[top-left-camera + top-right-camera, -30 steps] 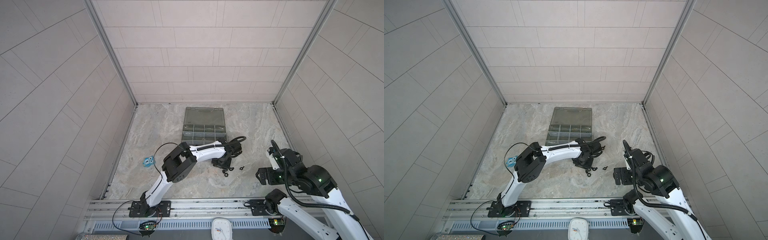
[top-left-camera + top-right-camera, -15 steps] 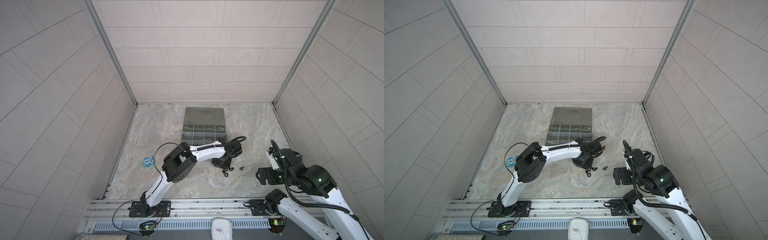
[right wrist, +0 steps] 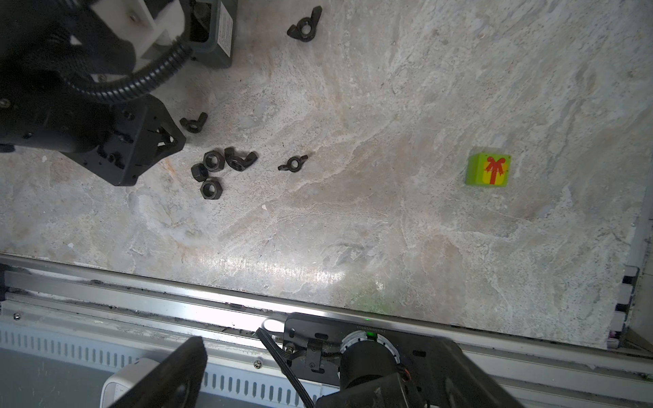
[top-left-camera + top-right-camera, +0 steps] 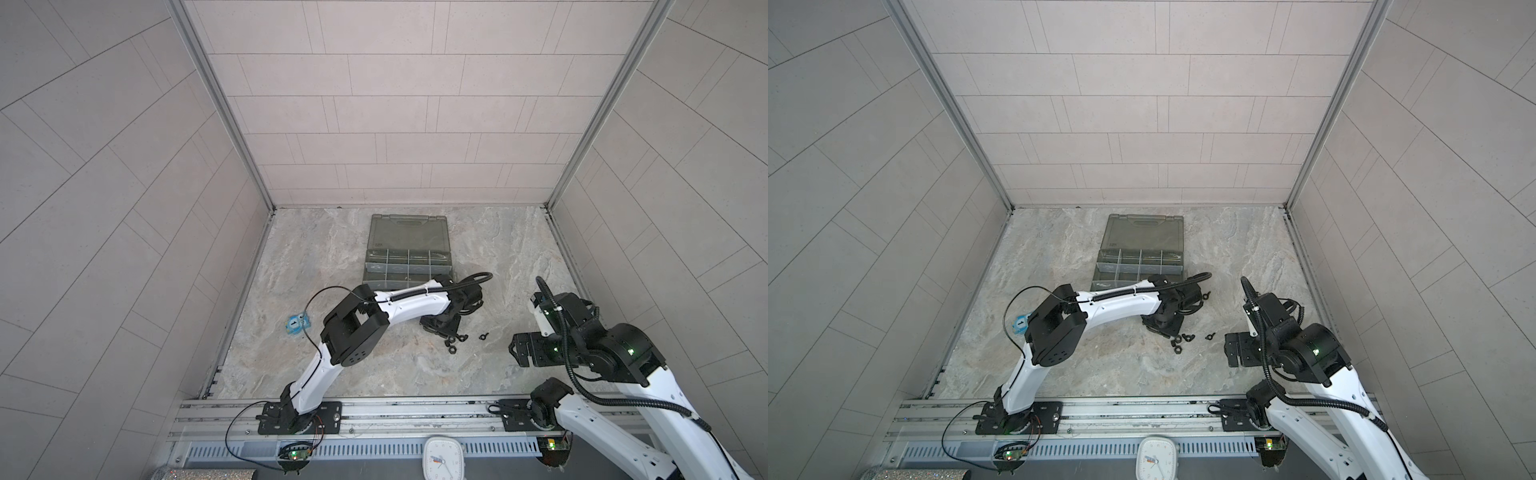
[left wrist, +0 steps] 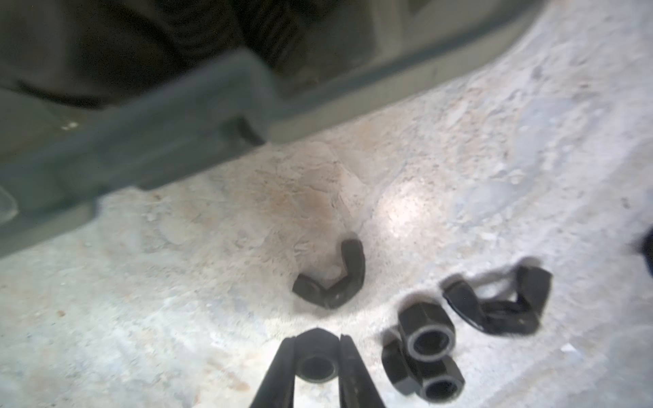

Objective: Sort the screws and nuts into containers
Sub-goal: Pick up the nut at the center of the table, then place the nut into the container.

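Nut (image 5: 315,362) gripped, case (image 5: 159,136) edge near

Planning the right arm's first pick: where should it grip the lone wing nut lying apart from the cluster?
Come from straight above and pinch the wing nut across its round hub, jaws closing crosswise to the two ears. It seems to lie hole-up with its ears spread sideways, and bare table surrounds it.

Hex nuts (image 3: 211,189) clustered on marble table (image 3: 353,219) — rail (image 3: 176,293) at six o'clock — wing nuts (image 3: 292,164) scattered around, green cube (image 3: 488,170) at their three o'clock, well apart.
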`<state>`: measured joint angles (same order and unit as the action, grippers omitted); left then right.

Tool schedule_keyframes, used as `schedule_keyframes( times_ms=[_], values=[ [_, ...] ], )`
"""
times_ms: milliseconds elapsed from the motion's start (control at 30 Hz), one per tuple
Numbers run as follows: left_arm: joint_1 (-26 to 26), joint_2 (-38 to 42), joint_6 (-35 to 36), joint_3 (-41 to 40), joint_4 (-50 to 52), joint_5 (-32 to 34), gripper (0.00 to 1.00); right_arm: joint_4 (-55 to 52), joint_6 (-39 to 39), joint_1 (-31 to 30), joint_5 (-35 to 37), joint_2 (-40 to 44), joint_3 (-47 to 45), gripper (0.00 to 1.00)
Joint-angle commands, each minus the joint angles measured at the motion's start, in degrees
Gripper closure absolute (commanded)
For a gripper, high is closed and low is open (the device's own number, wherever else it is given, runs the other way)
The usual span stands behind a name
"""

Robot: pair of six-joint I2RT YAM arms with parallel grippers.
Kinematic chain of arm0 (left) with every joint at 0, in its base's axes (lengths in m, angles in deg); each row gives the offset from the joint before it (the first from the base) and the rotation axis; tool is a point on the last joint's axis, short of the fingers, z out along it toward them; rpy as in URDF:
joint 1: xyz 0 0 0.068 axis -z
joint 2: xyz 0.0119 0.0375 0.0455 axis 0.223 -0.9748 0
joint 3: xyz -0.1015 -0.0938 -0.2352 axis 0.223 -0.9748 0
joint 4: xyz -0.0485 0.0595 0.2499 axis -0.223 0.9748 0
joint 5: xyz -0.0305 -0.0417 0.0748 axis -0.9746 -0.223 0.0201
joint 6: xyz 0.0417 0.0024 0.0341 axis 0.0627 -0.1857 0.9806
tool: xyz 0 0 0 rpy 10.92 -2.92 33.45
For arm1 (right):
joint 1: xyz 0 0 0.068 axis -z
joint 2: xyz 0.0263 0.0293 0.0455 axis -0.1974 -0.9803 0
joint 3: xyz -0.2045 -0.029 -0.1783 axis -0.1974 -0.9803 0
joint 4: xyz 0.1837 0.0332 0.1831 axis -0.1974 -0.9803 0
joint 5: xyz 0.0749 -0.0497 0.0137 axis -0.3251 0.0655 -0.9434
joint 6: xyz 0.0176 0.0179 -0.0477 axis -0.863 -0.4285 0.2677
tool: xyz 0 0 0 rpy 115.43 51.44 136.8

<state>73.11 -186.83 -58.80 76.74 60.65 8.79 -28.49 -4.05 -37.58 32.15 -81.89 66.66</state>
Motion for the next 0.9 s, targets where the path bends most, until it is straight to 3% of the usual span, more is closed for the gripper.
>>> schedule_keyframes(
  times_ms=[0,233,500,700,867],
  values=[
    [-0.8,4.9,0.7,-0.8,2.6,1.5,0.77,0.8,0.0,0.2,-0.4,-0.9,0.4,0.01],
    [-5.3,9.3,2.8,-2.1,4.3,2.1,0.77,4.0,-0.7,0.2,-1.6,-4.5,1.9,0.01],
    [-14.2,14.0,5.7,-2.9,5.6,2.5,0.76,7.2,-0.2,0.2,-1.7,-10.3,5.3,0.01],
    [-20.5,13.8,7.6,-4.4,5.1,1.2,0.76,8.3,0.5,0.2,-1.1,-13.8,8.0,0.01],
    [-21.8,13.3,8.4,-5.9,4.3,0.6,0.76,8.6,0.9,0.2,-0.4,-15.0,8.8,0.01]
  ],
)
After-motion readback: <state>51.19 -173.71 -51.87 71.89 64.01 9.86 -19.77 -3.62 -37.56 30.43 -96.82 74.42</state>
